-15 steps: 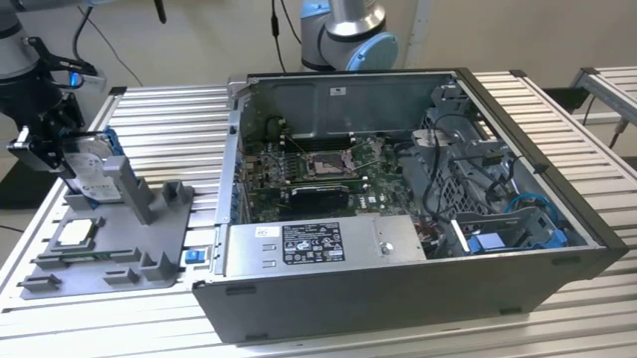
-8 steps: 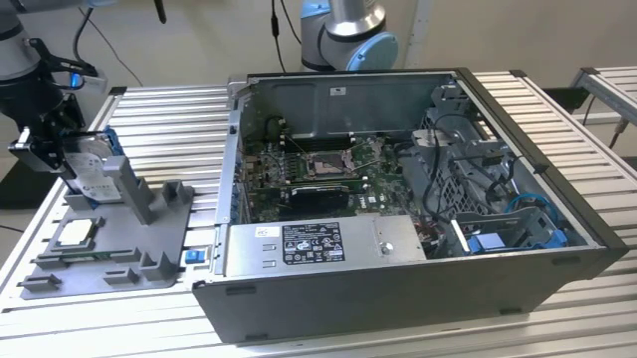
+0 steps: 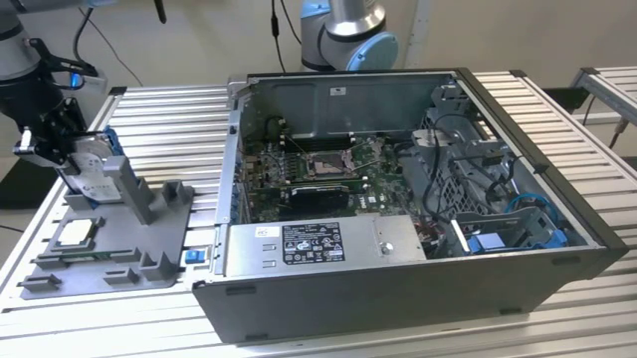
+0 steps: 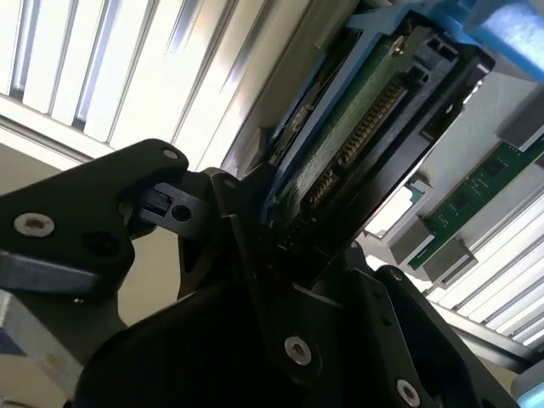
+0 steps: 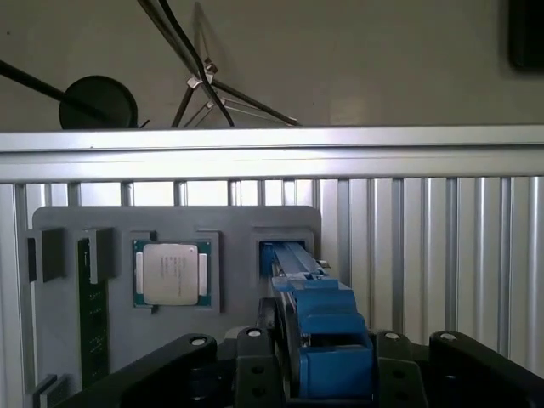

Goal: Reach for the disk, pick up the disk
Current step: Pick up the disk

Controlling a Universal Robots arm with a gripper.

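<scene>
The disk [image 3: 92, 170], silver-grey with a white label and a blue carrier frame, stands on edge over the upright holder of the grey fixture tray [image 3: 149, 239] at the exterior view's left. My gripper [image 3: 71, 158] is shut on the disk from above. In the second wrist view the disk [image 4: 357, 127] shows its green board and blue edge, clamped between the black fingers [image 4: 229, 204]. In the first wrist view the disk [image 5: 327, 336] is seen edge-on, its blue frame running from between the fingers down toward the tray's slot [image 5: 280, 251].
The grey tray also holds a square silver chip [image 3: 77, 233] [image 5: 170, 272] and a green memory stick [image 5: 92, 314]. An open computer case [image 3: 398, 186] sits on the slatted metal table [image 3: 169, 127] at the exterior view's right, with a blue bracket [image 3: 497, 240] inside.
</scene>
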